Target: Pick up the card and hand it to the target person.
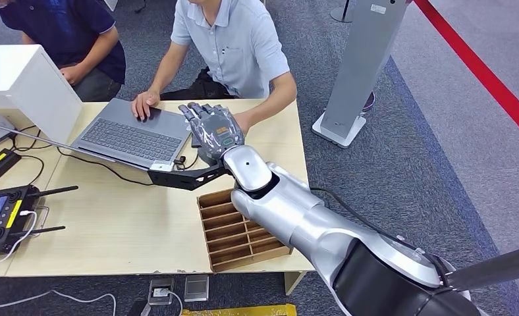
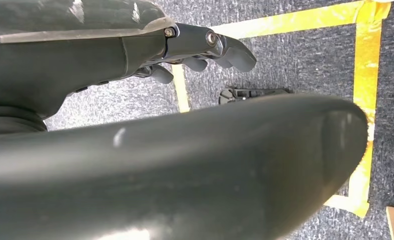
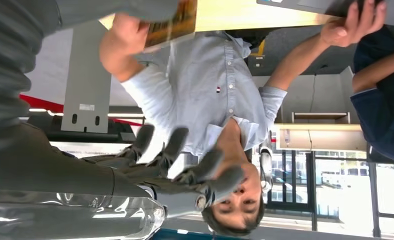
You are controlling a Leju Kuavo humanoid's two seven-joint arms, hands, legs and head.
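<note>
Yellow-and-dark printed card (image 3: 171,22) now in the fingers of the person in the light blue short-sleeved shirt (image 1: 234,46), across the pale wooden table (image 1: 112,224) from me; it sits apart from my right hand (image 1: 212,128), not touching it. Right hand empty, fingers (image 3: 175,145) spread and extended toward that person. Right arm reaches forward over the slotted wooden card rack (image 1: 234,234), palm side down, beside the grey open laptop (image 1: 135,135). Left hand (image 2: 205,50) hangs over grey carpet with yellow tape lines (image 2: 365,55), fingers open and extended, holding nothing.
</note>
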